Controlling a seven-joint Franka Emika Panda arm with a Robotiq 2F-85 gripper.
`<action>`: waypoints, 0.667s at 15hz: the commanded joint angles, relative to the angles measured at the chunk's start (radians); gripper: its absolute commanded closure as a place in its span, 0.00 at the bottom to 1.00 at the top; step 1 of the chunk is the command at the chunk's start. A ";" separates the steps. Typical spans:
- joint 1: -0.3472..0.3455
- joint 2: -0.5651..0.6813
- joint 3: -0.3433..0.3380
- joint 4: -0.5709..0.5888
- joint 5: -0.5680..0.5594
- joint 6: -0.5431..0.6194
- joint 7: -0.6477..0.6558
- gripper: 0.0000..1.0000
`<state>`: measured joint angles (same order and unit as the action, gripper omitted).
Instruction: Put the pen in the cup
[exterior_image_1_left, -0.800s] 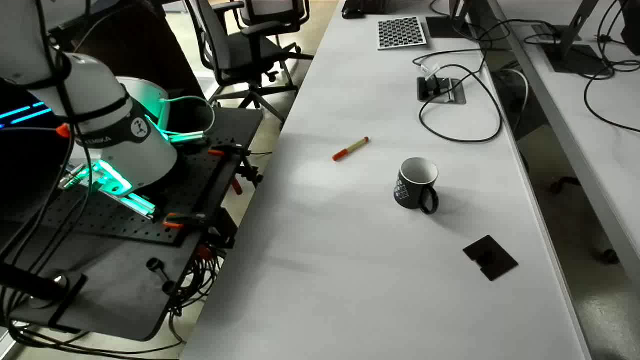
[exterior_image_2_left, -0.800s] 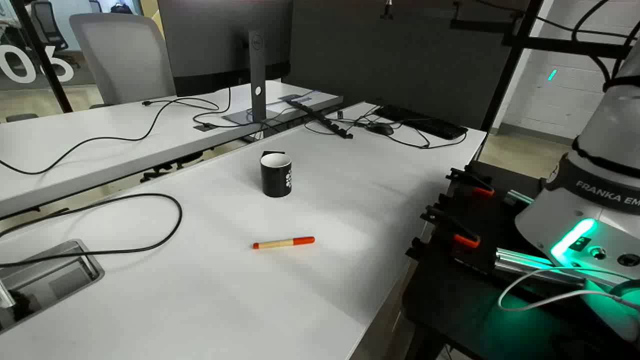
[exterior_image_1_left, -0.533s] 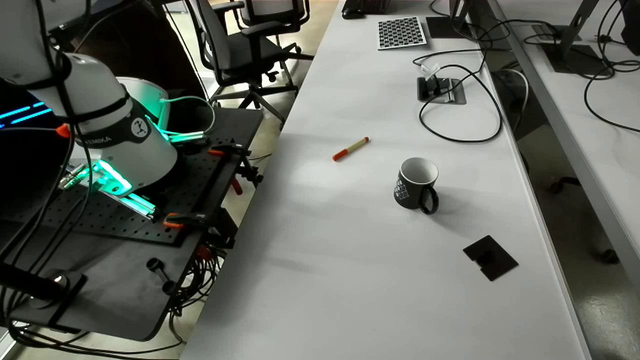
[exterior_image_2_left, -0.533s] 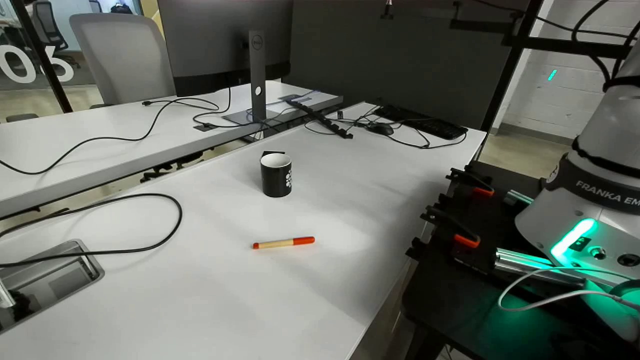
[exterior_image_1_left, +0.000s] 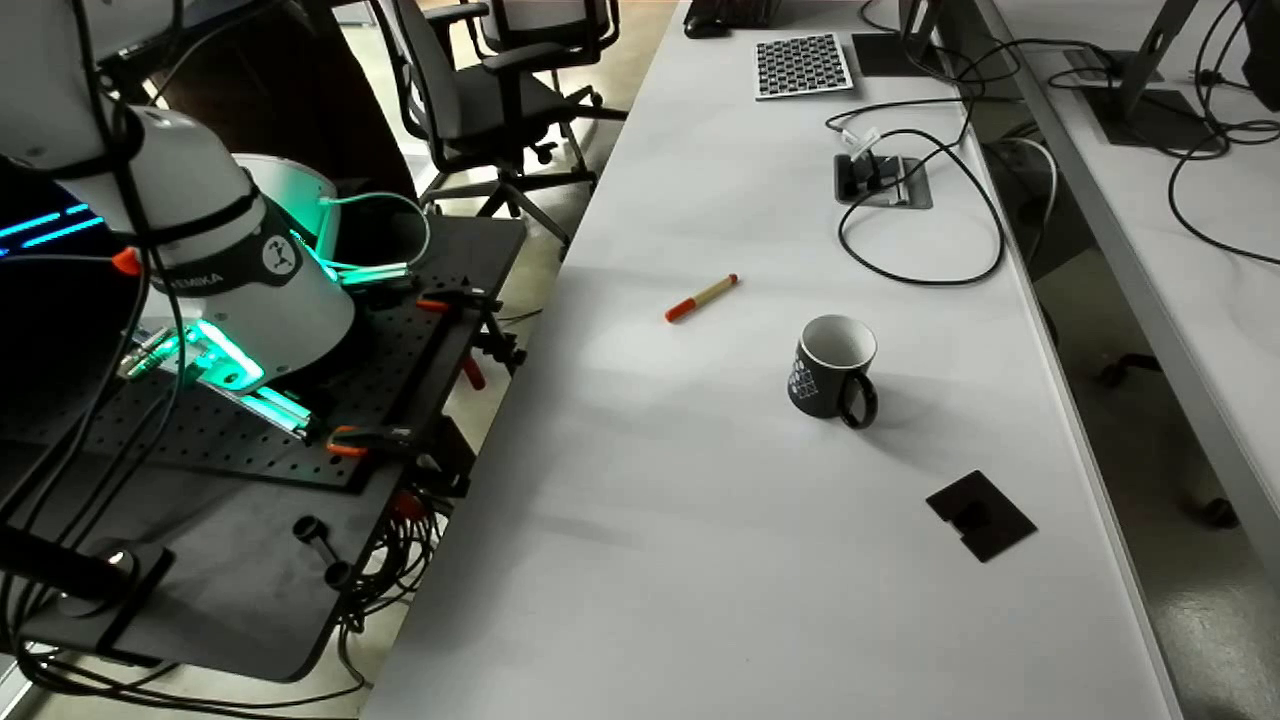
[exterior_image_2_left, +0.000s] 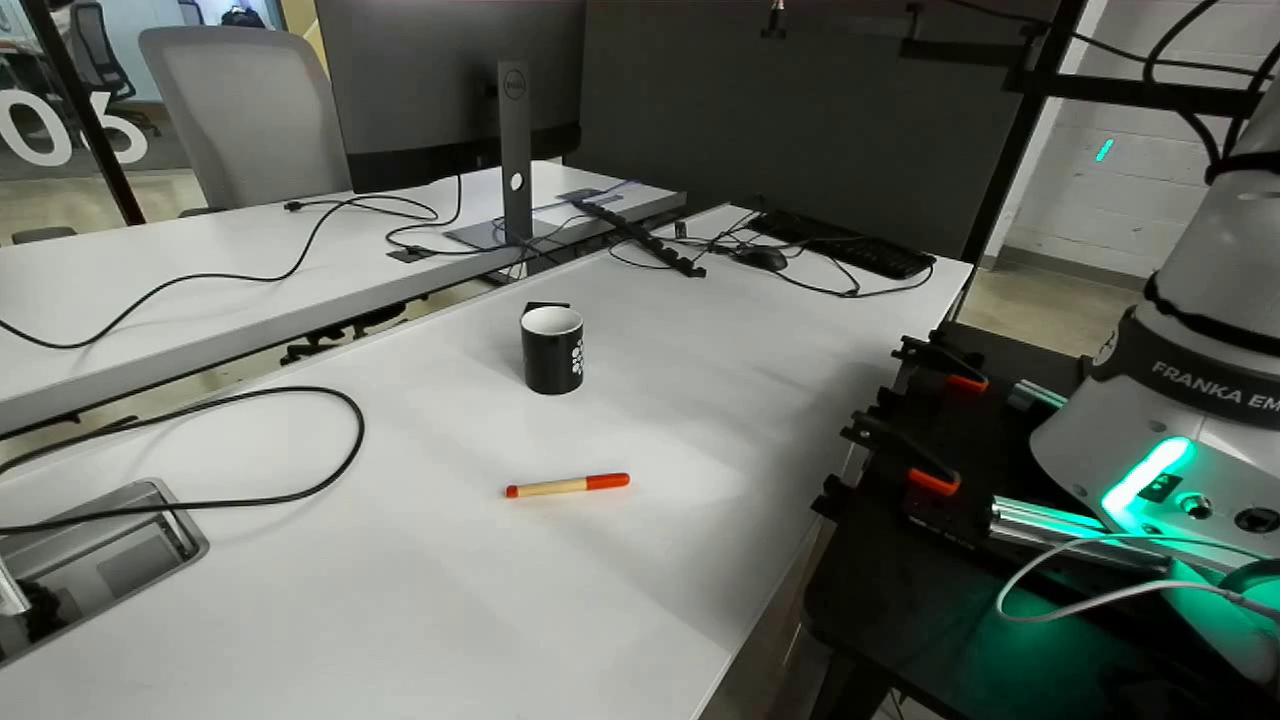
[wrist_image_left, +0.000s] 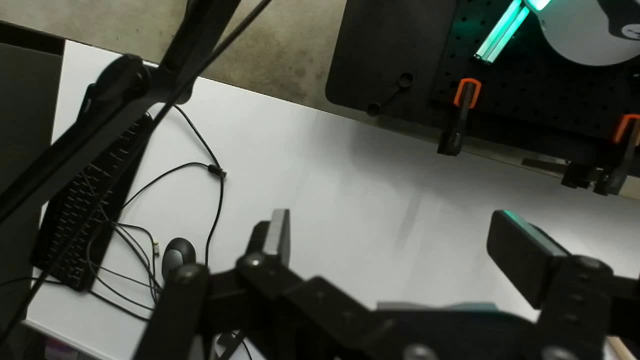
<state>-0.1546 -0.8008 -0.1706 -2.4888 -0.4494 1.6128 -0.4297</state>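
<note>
The pen (exterior_image_1_left: 712, 292), a thin stick with red-orange ends and a tan barrel, lies flat on the white table; it also shows in an exterior view (exterior_image_2_left: 560, 487). The cup (exterior_image_1_left: 822, 378), a black mug with a whitish inside, stands upright apart from the pen, also in an exterior view (exterior_image_2_left: 552, 358); its handle shows in only one exterior view. My gripper (wrist_image_left: 395, 240) shows only in the wrist view, with its fingers wide apart and nothing between them, above the table. A tan strip at that view's lower right edge may be the pen; I cannot tell.
A flat black square piece (exterior_image_1_left: 980, 515) lies near the cup. A cable loop (exterior_image_1_left: 920, 282) and a socket box (exterior_image_1_left: 915, 190) are farther along the table. A keyboard (wrist_image_left: 85, 215) and mouse (wrist_image_left: 178, 255) with cables are at one end. Clamps (wrist_image_left: 465, 100) hold the robot's black table.
The pen and the cup lie as before. Only a thin dark cable beside the chair behind the arm shifts slightly between the frames.
</note>
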 joint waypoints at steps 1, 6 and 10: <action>0.047 -0.004 -0.017 -0.006 0.028 -0.016 0.043 0.00; 0.090 -0.013 -0.018 -0.039 0.128 -0.003 0.098 0.00; 0.120 -0.013 -0.009 -0.066 0.197 0.009 0.097 0.00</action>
<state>-0.0668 -0.8008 -0.1759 -2.5306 -0.2992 1.6128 -0.3498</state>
